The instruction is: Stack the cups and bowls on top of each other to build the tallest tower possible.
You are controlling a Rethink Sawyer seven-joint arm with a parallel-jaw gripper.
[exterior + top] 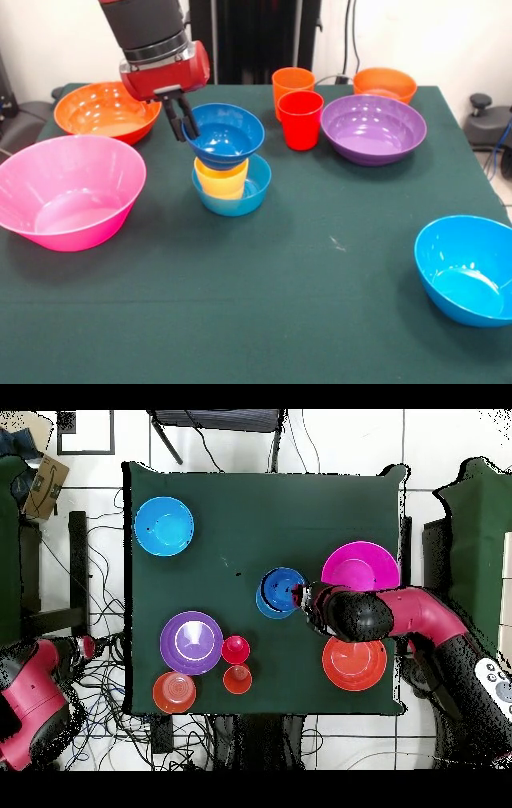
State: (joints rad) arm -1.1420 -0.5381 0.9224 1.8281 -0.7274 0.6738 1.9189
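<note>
The hand [182, 122] is clenched on the rim of a small dark blue bowl [226, 133], one finger inside the rim and one outside at its nine o'clock edge in the front view, and the bowl sits on, or just over, the mouth of the yellow cup [221, 178], which stands upright inside a small light blue bowl [238, 198] near the middle of the table [264, 304]. This three-piece tower [279, 592] lies in the front view at three o'clock from the large pink bowl [68, 190] and at seven o'clock from the red cup [301, 118]. The step in hand looks to be seating the dark blue bowl on the cup. To do it well, the bowl's base should be centred over the narrow cup mouth and level before the fingers part; whether it already rests fully on the cup cannot be told. Because the hold is at one edge, opening could tip the bowl toward that side, so the release is best made slowly, followed by a straight upward lift that does not drag the rim. The orange cup [292, 85], purple bowl [373, 128], both orange bowls and the bright blue bowl [466, 269] wait apart.
</note>
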